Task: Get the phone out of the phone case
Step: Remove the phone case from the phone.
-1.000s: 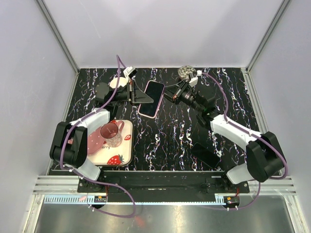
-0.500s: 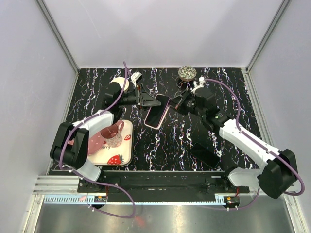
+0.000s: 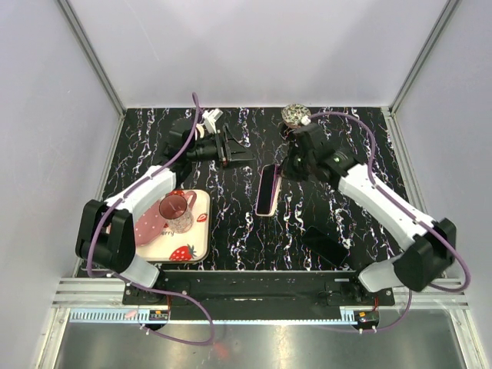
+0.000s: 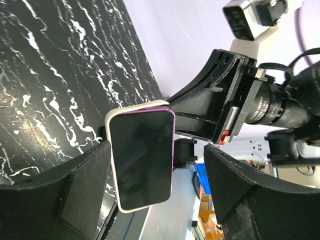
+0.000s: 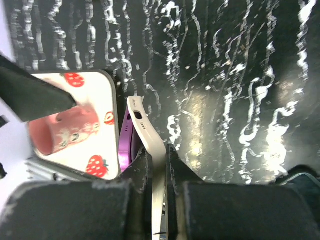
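Note:
The phone point(image 3: 267, 190) stands on its long edge over the middle of the table, dark screen facing left. My right gripper point(image 3: 283, 171) is shut on its upper end. In the right wrist view the fingers point(image 5: 159, 160) pinch the white phone case point(image 5: 145, 130), and the purple phone point(image 5: 126, 145) bulges away from the case on the left side. My left gripper point(image 3: 234, 150) is open and apart from the phone, up and to its left. In the left wrist view the phone's screen point(image 4: 142, 155) shows beyond the spread fingers point(image 4: 160, 190), untouched.
A strawberry-print tray point(image 3: 192, 250) at the near left carries a pink cup point(image 3: 175, 213); both also show in the right wrist view, tray point(image 5: 95, 150) and cup point(image 5: 60, 127). A small bowl point(image 3: 295, 115) sits at the back. A dark flat object point(image 3: 327, 244) lies near right.
My left gripper has opened and let go of the phone. The right gripper has carried the phone nearer and rightward, turning it onto its edge.

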You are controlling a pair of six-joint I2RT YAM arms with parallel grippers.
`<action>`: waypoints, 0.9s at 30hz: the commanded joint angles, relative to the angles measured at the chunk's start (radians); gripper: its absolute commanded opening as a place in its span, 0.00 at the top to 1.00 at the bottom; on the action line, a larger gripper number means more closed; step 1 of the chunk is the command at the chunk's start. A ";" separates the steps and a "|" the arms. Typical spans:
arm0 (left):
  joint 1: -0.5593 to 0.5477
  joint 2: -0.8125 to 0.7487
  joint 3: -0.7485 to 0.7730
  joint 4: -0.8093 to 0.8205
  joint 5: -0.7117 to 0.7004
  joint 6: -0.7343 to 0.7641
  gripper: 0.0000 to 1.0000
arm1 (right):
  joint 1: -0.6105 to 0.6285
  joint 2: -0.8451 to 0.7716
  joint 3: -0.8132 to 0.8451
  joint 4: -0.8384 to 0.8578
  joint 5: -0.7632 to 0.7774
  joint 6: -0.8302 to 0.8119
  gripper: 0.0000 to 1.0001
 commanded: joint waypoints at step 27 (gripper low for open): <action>0.004 -0.073 0.045 -0.429 -0.218 0.149 0.28 | 0.015 0.480 0.049 -0.165 0.237 -0.150 0.83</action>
